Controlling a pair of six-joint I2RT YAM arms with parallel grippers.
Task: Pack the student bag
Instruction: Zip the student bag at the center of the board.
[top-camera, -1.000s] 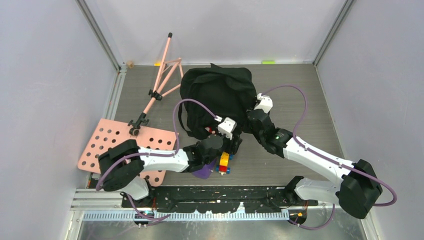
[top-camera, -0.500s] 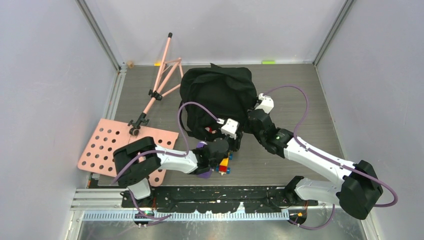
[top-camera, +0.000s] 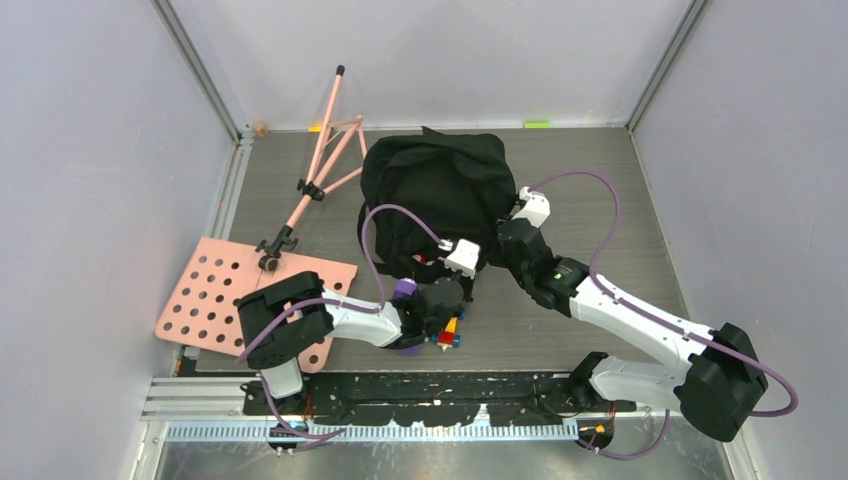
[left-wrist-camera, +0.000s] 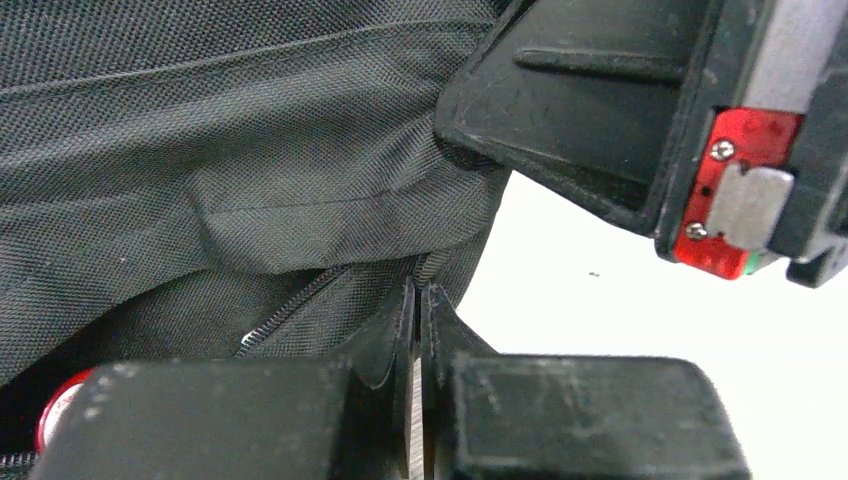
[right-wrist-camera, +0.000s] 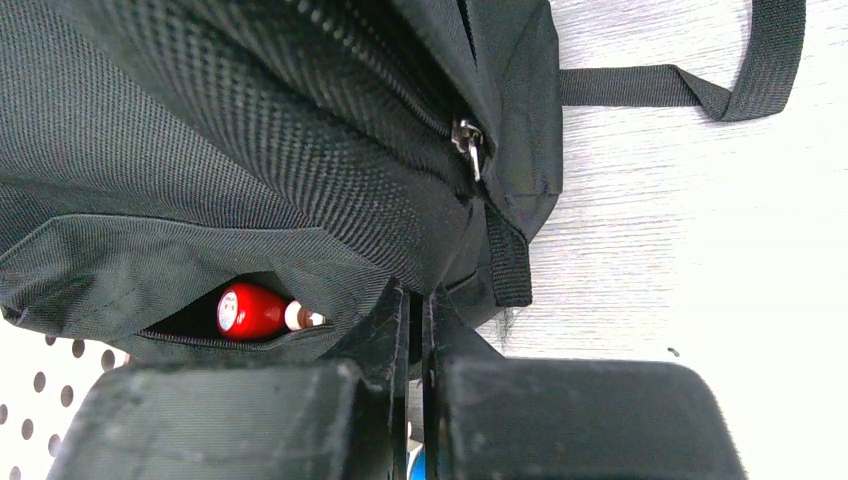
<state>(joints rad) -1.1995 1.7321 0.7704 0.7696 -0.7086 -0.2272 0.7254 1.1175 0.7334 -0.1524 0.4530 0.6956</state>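
Observation:
The student bag (top-camera: 430, 185), a floppy black backpack, lies at mid-table with its opening toward me. My left gripper (top-camera: 468, 283) is at the bag's near edge, shut on a thin strip of zipper tape (left-wrist-camera: 432, 265) beside the opening. My right gripper (top-camera: 492, 262) is close beside it, shut on a fold of the bag's fabric (right-wrist-camera: 400, 250) at the mouth. Inside the gap lies a red bottle with a white neck (right-wrist-camera: 250, 310). A metal zipper pull (right-wrist-camera: 468, 140) hangs above the right jaws. The right gripper's body (left-wrist-camera: 600, 100) fills the upper right of the left wrist view.
A purple bottle (top-camera: 405, 291) and stacked colored bricks (top-camera: 447, 331) lie under my left arm. A pink perforated board (top-camera: 215, 300) and a pink folding stand (top-camera: 325, 160) are at the left. A bag strap (right-wrist-camera: 700, 85) trails on the table. Walls enclose the table on three sides.
My left arm has edged slightly toward the bag's mouth and its jaws have shut on the zipper tape. The right arm has held still on the fabric.

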